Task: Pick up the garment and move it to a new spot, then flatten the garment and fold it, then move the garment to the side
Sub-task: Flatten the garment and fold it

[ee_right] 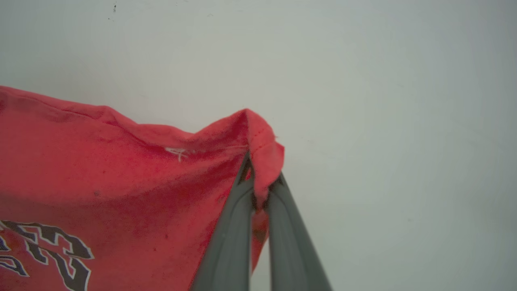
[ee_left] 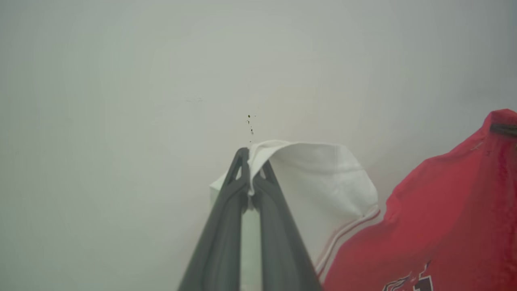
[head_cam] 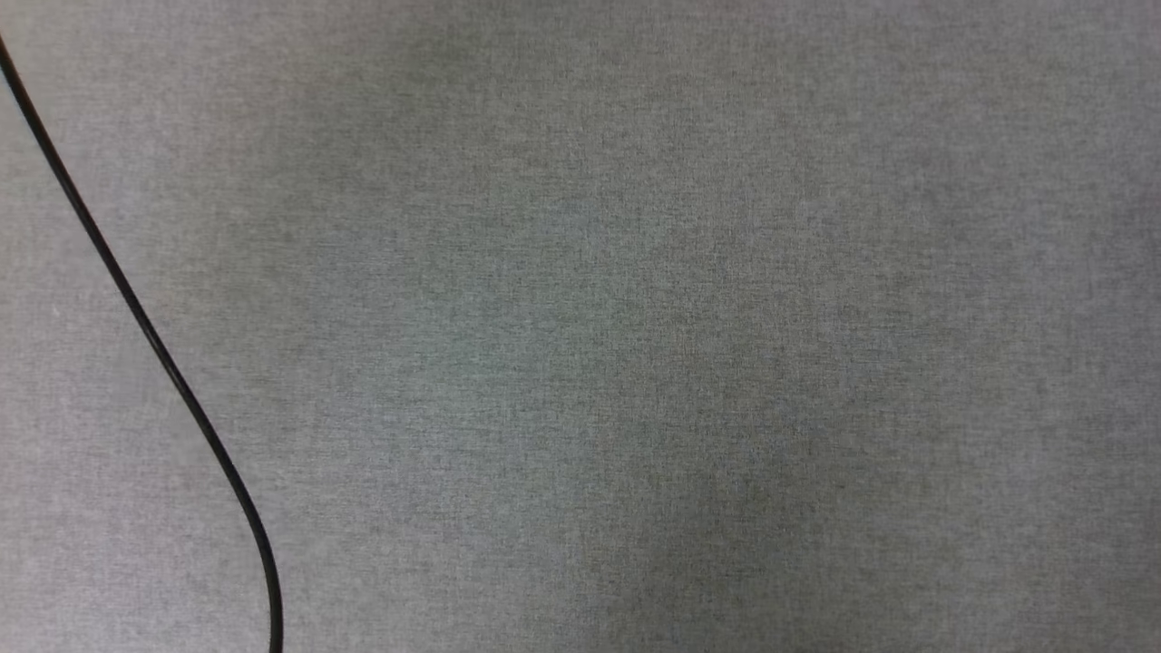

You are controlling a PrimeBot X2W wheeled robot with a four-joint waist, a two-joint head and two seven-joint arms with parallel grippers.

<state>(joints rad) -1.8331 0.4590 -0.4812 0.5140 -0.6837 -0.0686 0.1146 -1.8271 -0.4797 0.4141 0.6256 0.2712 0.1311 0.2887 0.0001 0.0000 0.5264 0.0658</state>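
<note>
1. Head view: grey woven surface, with a black cable curving down its left side.
2. Left wrist view: left gripper pinched tight on the edge of the white sleeve of the garment. Striped trim lies where the sleeve meets the red body.
3. Right wrist view: right gripper clamped on a red hemmed corner. The cloth spreads to that view's left, with black white-edged lettering at lower left.
4. Garment held between both grippers against a pale plain backdrop.

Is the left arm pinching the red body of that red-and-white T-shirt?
No, the left jaws are shut on the white short sleeve of the red jersey-style T-shirt.
</note>
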